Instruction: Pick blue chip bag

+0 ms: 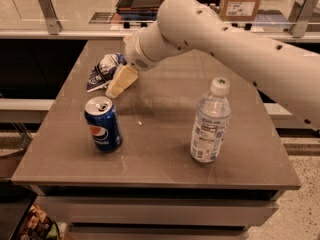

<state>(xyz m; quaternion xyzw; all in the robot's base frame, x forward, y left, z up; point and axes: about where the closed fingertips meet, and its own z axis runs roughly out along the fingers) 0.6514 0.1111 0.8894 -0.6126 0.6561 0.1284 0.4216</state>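
Observation:
The blue chip bag [103, 71] is a crumpled dark blue and white foil bag lying at the back left of the grey table [160, 154]. My gripper [120, 82] reaches in from the upper right on a thick white arm. Its cream fingers [121, 80] point down and to the left, right beside the bag's right edge and touching or nearly touching it. The wrist hides the bag's far right part.
A blue Pepsi can [103, 123] stands at the front left, just below the gripper. A clear water bottle [210, 121] with a white cap stands at the front right. A glass rail and a cardboard box [243, 0] lie behind the table.

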